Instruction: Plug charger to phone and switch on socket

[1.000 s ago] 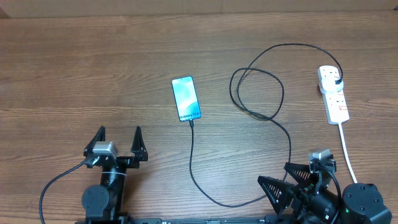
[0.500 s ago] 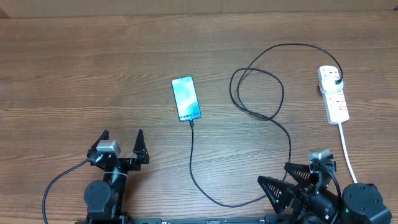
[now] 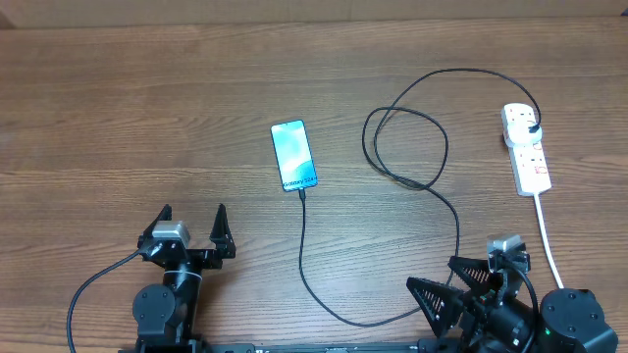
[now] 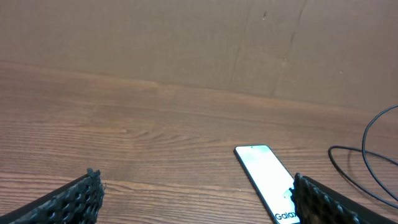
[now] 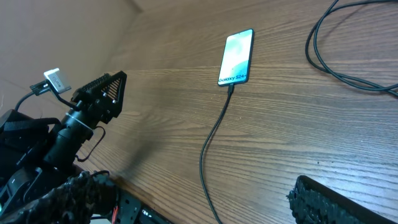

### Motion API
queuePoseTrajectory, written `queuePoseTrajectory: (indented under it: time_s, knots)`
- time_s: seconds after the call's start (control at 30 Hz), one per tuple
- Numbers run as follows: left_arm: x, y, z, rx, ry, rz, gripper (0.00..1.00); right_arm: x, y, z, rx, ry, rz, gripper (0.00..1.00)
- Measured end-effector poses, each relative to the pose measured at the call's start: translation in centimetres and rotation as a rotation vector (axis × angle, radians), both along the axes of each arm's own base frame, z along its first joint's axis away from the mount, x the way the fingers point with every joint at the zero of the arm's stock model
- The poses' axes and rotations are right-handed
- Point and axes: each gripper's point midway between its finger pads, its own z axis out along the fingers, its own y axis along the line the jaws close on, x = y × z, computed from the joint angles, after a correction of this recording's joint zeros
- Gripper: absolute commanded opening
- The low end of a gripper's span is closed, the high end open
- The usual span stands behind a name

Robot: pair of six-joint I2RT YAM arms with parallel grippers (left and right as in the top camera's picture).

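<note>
Both grippers, left [image 3: 188,222] and right [image 3: 461,287], open and empty. Charger [image 3: 302,257] limp, light, already in phone [image 3: 293,156], ahead of left gripper. Socket [image 3: 526,149] rigid, far ahead of right gripper: press switch, probably.

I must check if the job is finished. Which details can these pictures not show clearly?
- Socket switches: overhead view only, too small to read on or off.
- Charger tip at the phone: it reaches the phone's edge in overhead and right wrist views, but seating depth is too small to judge.
- Phone in left wrist view: its lower end is cut off by the frame edge and a finger.
</note>
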Motion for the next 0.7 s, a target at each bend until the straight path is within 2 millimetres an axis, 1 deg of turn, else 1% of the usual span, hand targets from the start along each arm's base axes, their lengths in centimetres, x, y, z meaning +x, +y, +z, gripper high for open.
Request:
queuePoseTrajectory:
  time_s: [0.33,0.4,0.53,0.63,0.7]
  knots:
    - [0.0,0.0,0.0,0.000,0.000,0.000,1.00,0.0,-0.1,-0.1,-0.003,0.003,-0.003,1.00]
    - [0.0,0.0,0.0,0.000,0.000,0.000,1.00,0.3,-0.3,0.0,-0.010,-0.007,-0.024,1.00]
    - [0.0,0.0,0.0,0.000,0.000,0.000,0.99,2.3,-1.2,0.9,-0.025,-0.088,-0.111,1.00]
    - [0.0,0.0,0.0,0.000,0.000,0.000,1.00,4.8,-1.7,1.0,-0.040,-0.175,-0.186,1.00]
    - [0.0,0.0,0.0,0.000,0.001,0.000,1.00,6.9,-2.2,0.6,-0.045,-0.232,-0.245,1.00]
